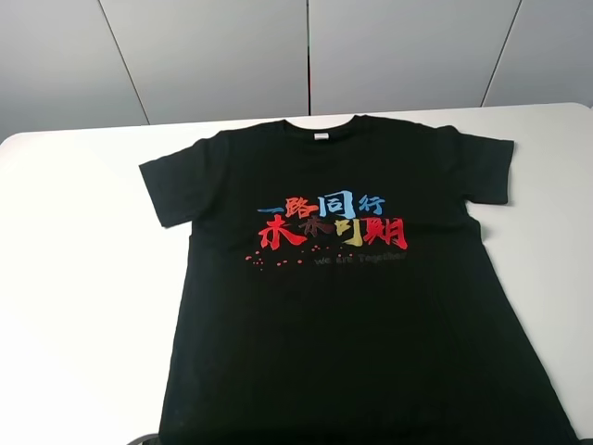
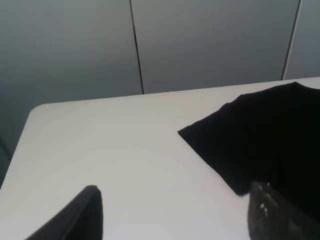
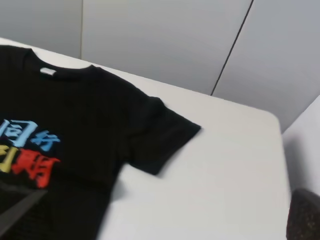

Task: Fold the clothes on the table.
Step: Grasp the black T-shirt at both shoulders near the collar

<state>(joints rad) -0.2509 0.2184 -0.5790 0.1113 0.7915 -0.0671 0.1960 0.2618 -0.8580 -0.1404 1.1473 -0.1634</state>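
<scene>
The T-shirt [image 1: 352, 324] looks light and limp, so pinch a sleeve [image 1: 171, 190] beside the collar [image 1: 320, 126]. Your left gripper [image 2: 174, 190] and right gripper [image 3: 170, 195] both gape wide, holding nothing.

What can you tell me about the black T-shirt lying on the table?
The T-shirt is black, short-sleeved, soft knit cloth by its look. It lies flat and face up on the white table, unfolded, both sleeves spread out, collar toward the far wall. A small white label sits inside the neck. Across the chest runs a print of blue, red and yellow characters with red specks. Nothing seen rests on it.
</scene>
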